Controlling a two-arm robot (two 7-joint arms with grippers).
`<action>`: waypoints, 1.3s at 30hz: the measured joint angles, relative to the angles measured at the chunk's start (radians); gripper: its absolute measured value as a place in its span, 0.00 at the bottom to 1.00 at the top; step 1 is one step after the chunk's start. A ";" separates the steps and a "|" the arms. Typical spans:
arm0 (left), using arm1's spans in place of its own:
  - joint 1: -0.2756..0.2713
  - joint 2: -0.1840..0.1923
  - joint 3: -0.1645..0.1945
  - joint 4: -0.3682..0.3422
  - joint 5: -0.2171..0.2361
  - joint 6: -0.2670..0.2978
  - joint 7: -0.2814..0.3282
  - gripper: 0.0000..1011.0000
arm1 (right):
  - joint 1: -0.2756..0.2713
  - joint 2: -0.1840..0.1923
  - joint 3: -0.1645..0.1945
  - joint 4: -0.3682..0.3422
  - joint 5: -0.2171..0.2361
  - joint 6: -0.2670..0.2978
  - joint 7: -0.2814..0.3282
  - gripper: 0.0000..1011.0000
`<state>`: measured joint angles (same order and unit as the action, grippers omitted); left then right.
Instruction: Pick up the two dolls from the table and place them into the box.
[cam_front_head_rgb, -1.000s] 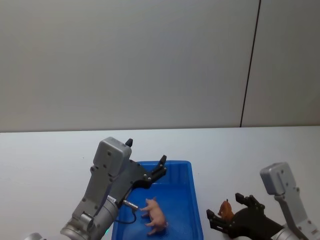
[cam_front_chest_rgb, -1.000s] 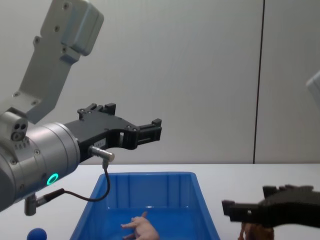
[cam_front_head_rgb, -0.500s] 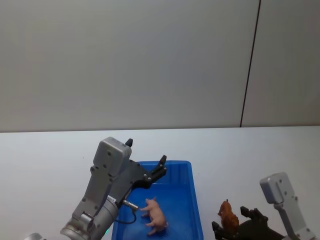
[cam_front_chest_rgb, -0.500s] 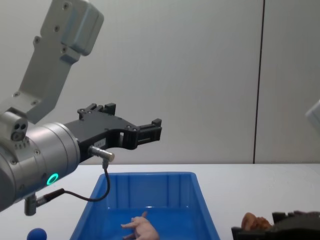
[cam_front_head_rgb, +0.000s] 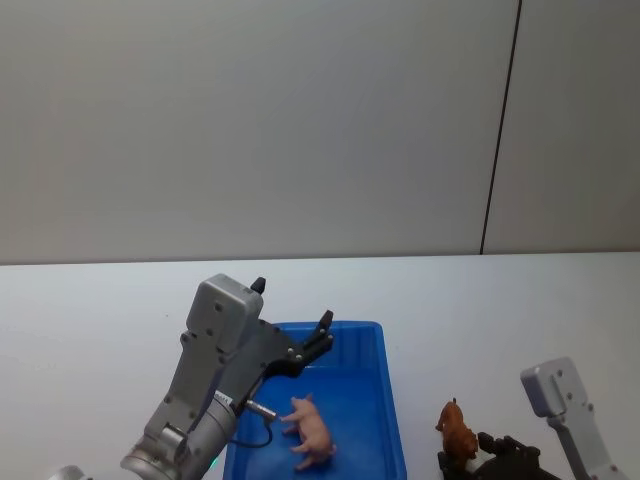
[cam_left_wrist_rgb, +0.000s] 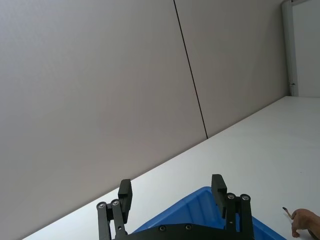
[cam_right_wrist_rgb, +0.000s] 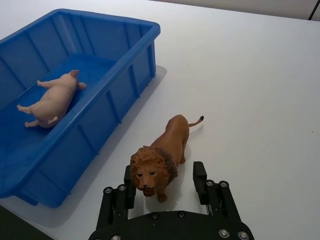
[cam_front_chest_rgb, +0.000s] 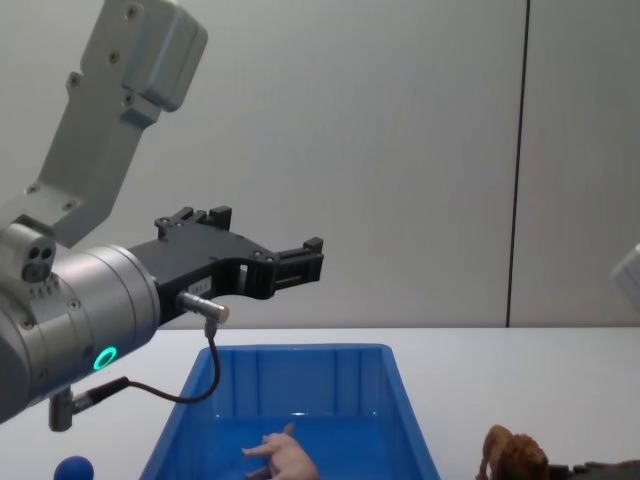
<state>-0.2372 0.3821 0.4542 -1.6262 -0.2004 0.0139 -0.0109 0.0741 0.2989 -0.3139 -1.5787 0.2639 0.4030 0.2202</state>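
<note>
The pink pig (cam_front_head_rgb: 312, 440) lies on its side inside the blue box (cam_front_head_rgb: 350, 327), as the right wrist view also shows with pig (cam_right_wrist_rgb: 52, 98) and box (cam_right_wrist_rgb: 125, 65). The brown lion (cam_front_head_rgb: 457, 430) stands on the white table (cam_front_head_rgb: 480, 320) just right of the box. My right gripper (cam_right_wrist_rgb: 165, 180) is open and low at the lion (cam_right_wrist_rgb: 165, 145), one finger on each side of its head. My left gripper (cam_front_head_rgb: 324, 335) hangs open and empty above the box's far end (cam_front_chest_rgb: 300, 350).
A small blue ball (cam_front_chest_rgb: 75, 468) rests on the table left of the box. White tabletop stretches to the right of the lion and beyond the box. A plain grey wall stands behind the table.
My right gripper has dropped lower and drawn back, so its fingers now flank the lion's head. The left arm, pig and box have not moved.
</note>
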 joint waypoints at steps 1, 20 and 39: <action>0.000 0.000 0.000 0.000 0.000 0.000 0.000 0.99 | 0.000 0.000 0.000 0.002 0.000 -0.001 -0.001 0.70; 0.000 0.000 0.000 0.000 0.000 0.000 0.000 0.99 | -0.008 -0.002 -0.009 -0.021 -0.063 -0.090 -0.030 0.36; 0.000 0.000 0.000 0.000 0.000 0.000 0.000 0.99 | 0.044 -0.030 -0.023 -0.064 -0.165 -0.174 0.016 0.36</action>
<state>-0.2372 0.3821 0.4542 -1.6262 -0.2004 0.0139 -0.0109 0.1177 0.2689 -0.3372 -1.6424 0.0993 0.2294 0.2361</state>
